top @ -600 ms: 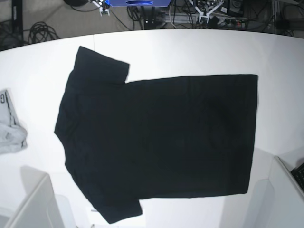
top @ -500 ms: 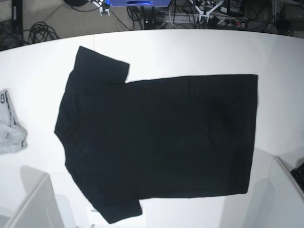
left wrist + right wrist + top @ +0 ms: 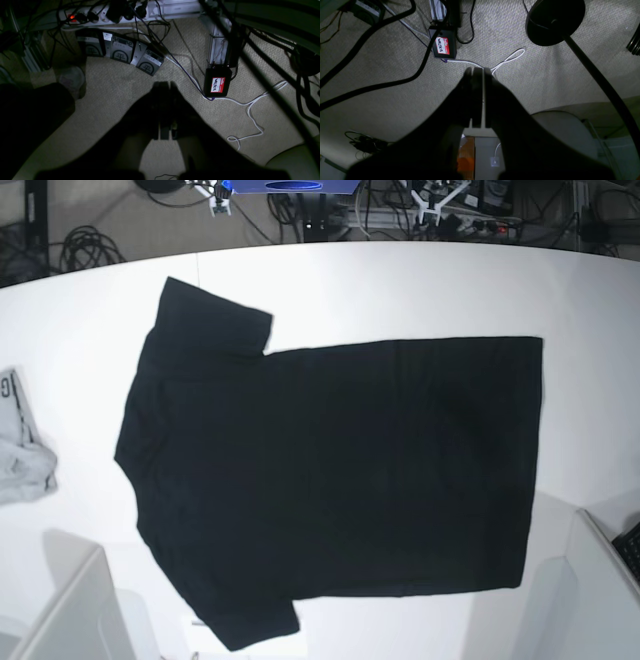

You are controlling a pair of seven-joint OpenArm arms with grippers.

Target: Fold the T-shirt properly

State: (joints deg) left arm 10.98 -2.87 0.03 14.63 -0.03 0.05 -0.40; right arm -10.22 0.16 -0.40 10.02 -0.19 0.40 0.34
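We see the T-shirt (image 3: 340,480) spread flat, plain side up, across the middle of the white table (image 3: 400,290). Its long axis runs left to right in the base view: collar end and both sleeves toward the left, straight hem at the right. One sleeve points to the far edge, the other to the near edge.

A small grey garment (image 3: 20,445) lies crumpled at the left edge, well apart from the shirt. Pale box-like shapes sit at both near corners.

Neither arm shows over the table. The left gripper (image 3: 165,87) and the right gripper (image 3: 477,71) each hang above carpet and cables, jaws pressed together on nothing. A black box with a name label (image 3: 217,80) lies on the floor.
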